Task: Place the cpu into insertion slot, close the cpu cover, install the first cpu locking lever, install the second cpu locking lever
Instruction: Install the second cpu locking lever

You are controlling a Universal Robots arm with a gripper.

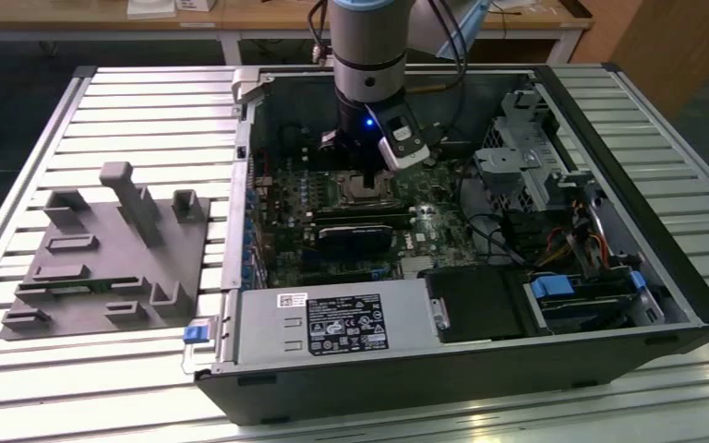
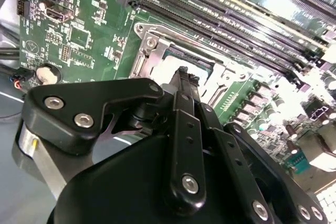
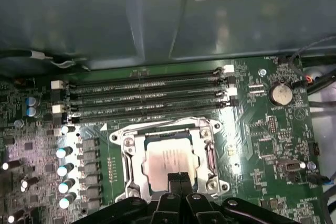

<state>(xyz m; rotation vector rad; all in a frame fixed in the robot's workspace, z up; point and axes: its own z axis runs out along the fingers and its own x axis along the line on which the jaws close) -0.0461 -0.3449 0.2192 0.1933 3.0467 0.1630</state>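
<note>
Underneath, slatted metal table point(image 1: 108, 120).

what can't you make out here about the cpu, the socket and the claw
- Whether the cpu is fully seated: in the first wrist view the claw covers its near edge.
- The insertion slot: in the second wrist view the claw's fingers block part of it.
- The cpu cover: both wrist views leave unclear whether it is closed over the chip.
- Locking levers: not clear whether they are latched.
- Exterior view: the arm hides part of the socket.
</note>
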